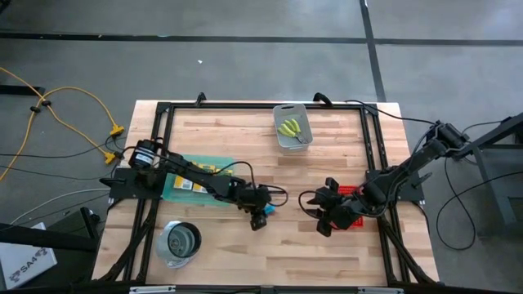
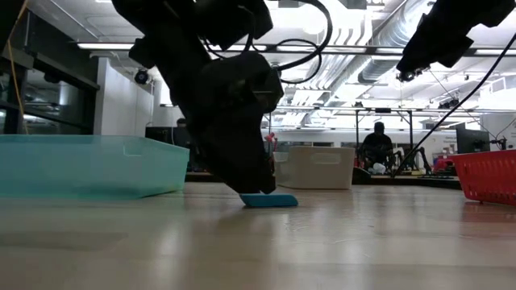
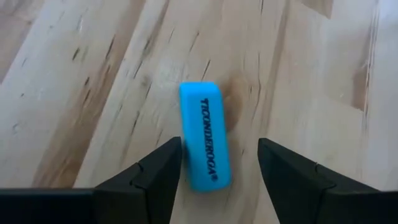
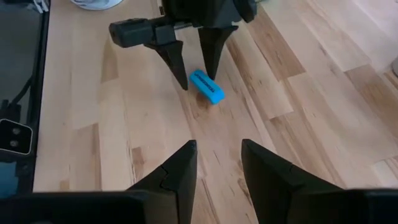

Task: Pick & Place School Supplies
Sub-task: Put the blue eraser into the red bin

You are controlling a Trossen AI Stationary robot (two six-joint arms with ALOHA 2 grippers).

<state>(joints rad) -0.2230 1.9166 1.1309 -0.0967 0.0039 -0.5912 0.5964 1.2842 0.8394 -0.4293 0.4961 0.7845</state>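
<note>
The metal cup [image 1: 181, 242] sits at the near left. At mid-table the blue eraser [image 3: 204, 134] lies flat between the left gripper's [image 1: 260, 214] open fingers. The right gripper [image 1: 324, 214], fingers parted and empty, hovers beside the red tray [image 1: 353, 220].

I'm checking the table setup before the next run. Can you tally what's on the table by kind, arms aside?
Blue eraser: 1, flat on the wood between the open left gripper's fingers
Metal cup: 1
Grey bin with yellow-green items: 1
Red tray: 1, by the right gripper
Teal tray: 1
Total: 5
</note>
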